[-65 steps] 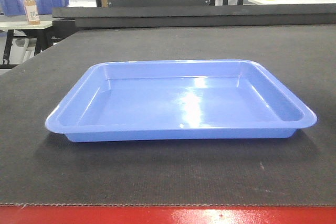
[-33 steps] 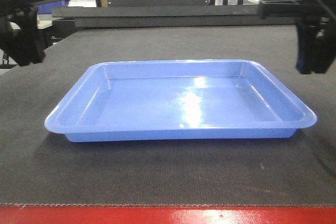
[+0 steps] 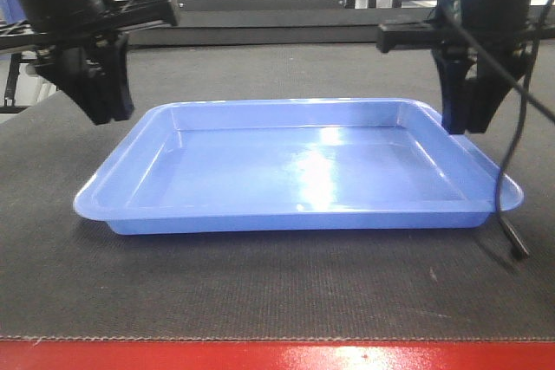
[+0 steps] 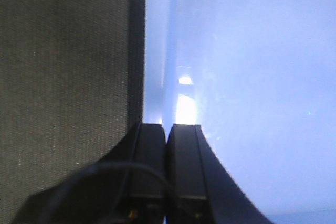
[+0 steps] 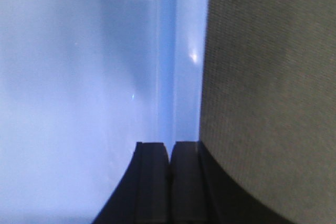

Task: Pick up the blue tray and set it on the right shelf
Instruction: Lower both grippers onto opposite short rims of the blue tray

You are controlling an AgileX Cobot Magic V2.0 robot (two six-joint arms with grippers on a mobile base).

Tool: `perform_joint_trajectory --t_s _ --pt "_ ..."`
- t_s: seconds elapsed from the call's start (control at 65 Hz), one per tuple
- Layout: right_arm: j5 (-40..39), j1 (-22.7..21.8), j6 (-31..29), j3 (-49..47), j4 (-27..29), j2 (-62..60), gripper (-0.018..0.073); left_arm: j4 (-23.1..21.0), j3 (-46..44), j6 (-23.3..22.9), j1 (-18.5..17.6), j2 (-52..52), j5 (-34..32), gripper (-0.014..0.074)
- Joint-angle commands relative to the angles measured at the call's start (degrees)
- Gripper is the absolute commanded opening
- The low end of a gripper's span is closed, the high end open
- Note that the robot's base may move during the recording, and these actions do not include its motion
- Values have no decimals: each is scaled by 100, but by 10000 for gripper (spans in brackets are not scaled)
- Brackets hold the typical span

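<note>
The left gripper (image 3: 109,108) has its 2 fingers (image 4: 149,171) pressed together, with no gap and nothing between them. Its tips point down over the left rim of the blue tray (image 3: 303,171). In the left wrist view the rim runs straight ahead of the tips, with tray floor to their right and the dark carpeted table (image 4: 63,77) to their left. The right gripper (image 3: 464,120) also has its 2 fingers (image 5: 152,182) pressed together, holding nothing. Its tips are over the tray's right rim near the far corner, with tray floor left of the tips and carpet to the right. Contact between either gripper and the rim: cannot tell. The tray lies flat on the carpet between the 2 grippers, behind the table's red edge (image 3: 277,357). 1 black cable (image 3: 513,240) hangs below the right gripper, past the tray's right rim.
</note>
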Motion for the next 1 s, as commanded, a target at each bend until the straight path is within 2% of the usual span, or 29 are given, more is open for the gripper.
perform_joint_trajectory --t_s 0.0,0.2,0.308,0.384,0.446,0.507,0.554,0.984 --pt "-126 -87 -124 -187 -17 -246 55 -56 -199 -14 -33 -244 -143 -41" --pt "-58 -342 -161 -187 80 -246 57 -56 -199 -14 -81 -244 -287 -25" --pt "-138 -376 -254 -187 144 -246 76 193 -199 -3 -110 -244 -397 73" --pt "-153 -376 -294 -187 138 -246 172 261 -199 -14 -99 -244 -447 209" --pt "-227 -376 -306 -187 138 -246 307 261 -199 -14 -88 -244 -447 287" --pt "-315 -376 -306 -187 138 -246 426 261 -211 -55 -88 -205 -447 332" --pt "-382 -376 -306 -187 138 -240 466 216 -239 -94 -88 -140 -447 330" --pt "-253 -376 -397 -187 210 211 441 124 -930 -120 -48 749 332 327"
